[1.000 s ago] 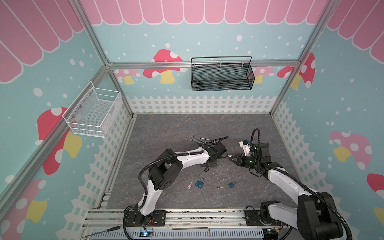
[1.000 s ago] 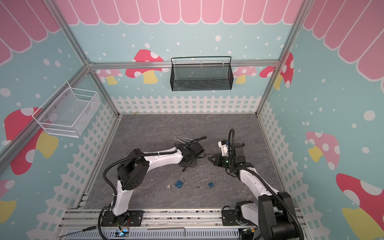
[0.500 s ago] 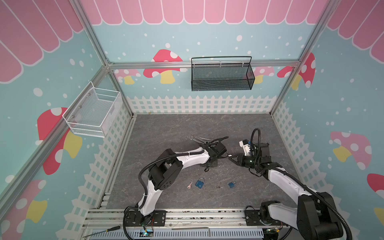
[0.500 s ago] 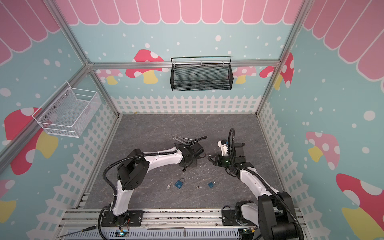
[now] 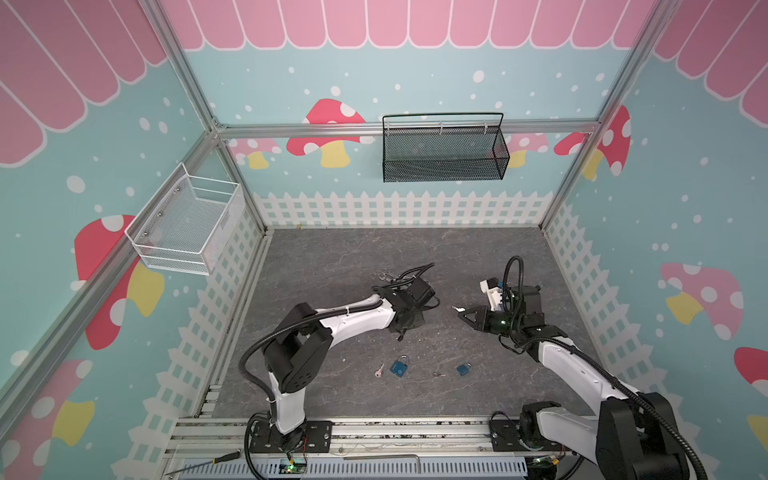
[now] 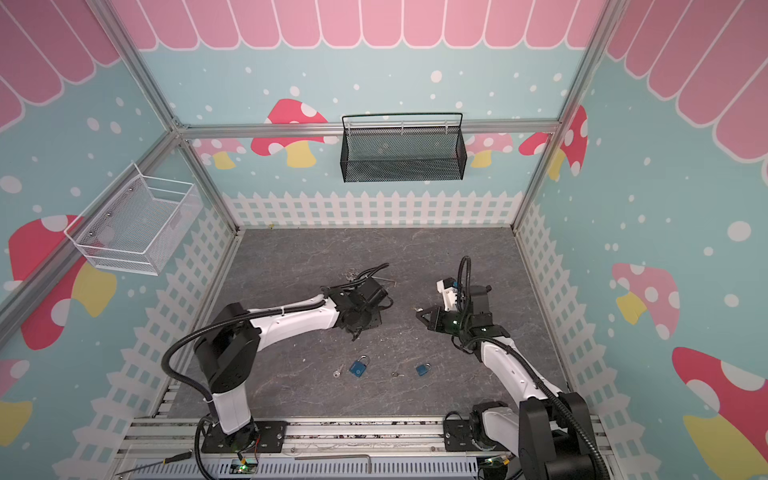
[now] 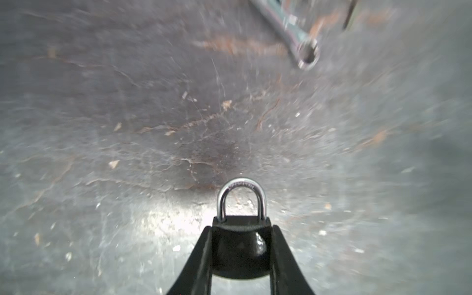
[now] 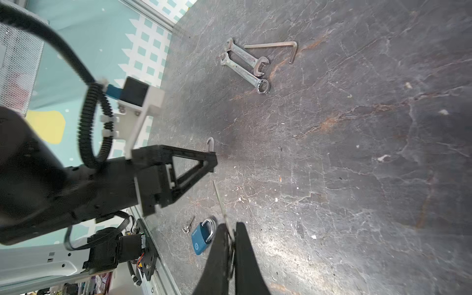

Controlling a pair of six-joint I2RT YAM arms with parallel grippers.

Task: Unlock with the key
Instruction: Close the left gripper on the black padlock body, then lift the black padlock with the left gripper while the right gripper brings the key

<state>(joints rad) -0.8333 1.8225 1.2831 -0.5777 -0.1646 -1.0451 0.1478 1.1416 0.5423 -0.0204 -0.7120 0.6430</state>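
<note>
Grey slate-patterned bench (image 5: 332,257) floors a booth with mushroom-painted walls. At mid-bench the left hand (image 7: 241,228) is clamped on a black padlock (image 7: 240,250). Its fingers press both flanks of the body, and the steel shackle (image 7: 241,196) sticks out past the fingertips with both legs seated.

The right hand (image 8: 231,229) pinches a silver key (image 8: 221,201) by its head, jaws almost together, the blade jutting beyond the tips. In both top views the two hands face each other, near but apart.

Toward the front edge lie a large blue padlock (image 5: 399,368) with a pale loose key (image 5: 379,371) beside it, and a small blue padlock (image 5: 463,368) near a dark loose key (image 5: 438,374). Two wrenches (image 8: 245,65) and a hex key (image 8: 283,45) lie behind the left hand.
</note>
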